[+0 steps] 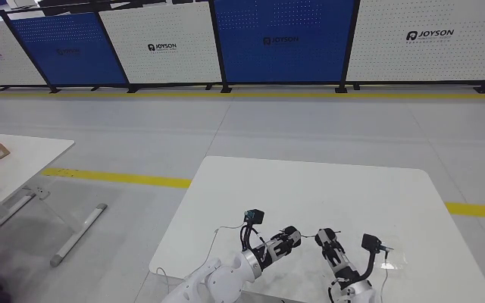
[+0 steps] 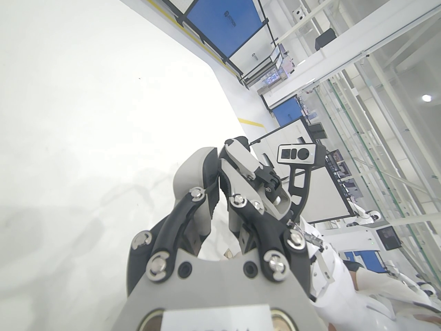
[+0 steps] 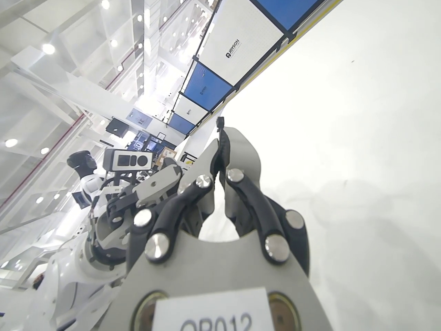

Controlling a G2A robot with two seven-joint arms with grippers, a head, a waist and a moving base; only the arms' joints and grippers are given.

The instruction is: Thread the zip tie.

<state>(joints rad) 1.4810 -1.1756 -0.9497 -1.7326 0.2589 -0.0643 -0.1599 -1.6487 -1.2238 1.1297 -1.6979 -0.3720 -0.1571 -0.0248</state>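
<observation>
Noting the right fingers [image 3: 221, 149] first: clamped shut, ribbed black pads pressed face to face. The outer shells are smooth grey and rounded like spoons. Behind them sit curved black links with bright round pins.

Zip tie [image 3: 219, 124]: a short black plastic stub, thin and flat, with a small squared end. It sticks out just past the tips of the right fingers, pinched between the pads. The rest of the strap runs from the grip across to the left fingers.

Left fingers [image 2: 216, 170]: also closed, toothed black pads meeting along one seam, one grey shell bulging outward. Whether any strap lies between these pads I cannot tell.

Just beyond the left fingers, nearly touching them, the right arm's metal finger housing shows side-on, with a black bracket [image 2: 297, 173] carrying a flat camera block.

From above, the left fingers [image 1: 291, 233] and right fingers [image 1: 326, 236] sit near each other, tips angled towards one another. The gap between them is small, and the thin strap can be seen spanning it.

Counter [image 1: 318, 189]: a white slab, smooth and matt, with rounded corners. It lies under both sets of fingers, and soft grey shadows fall on it beside them.

Well beyond the fingertips, past the counter's far edge, stands a row of perforated panels [image 1: 280, 38], blue and white in black frames. A yellow floor line [image 1: 114, 178] runs beside the counter.
</observation>
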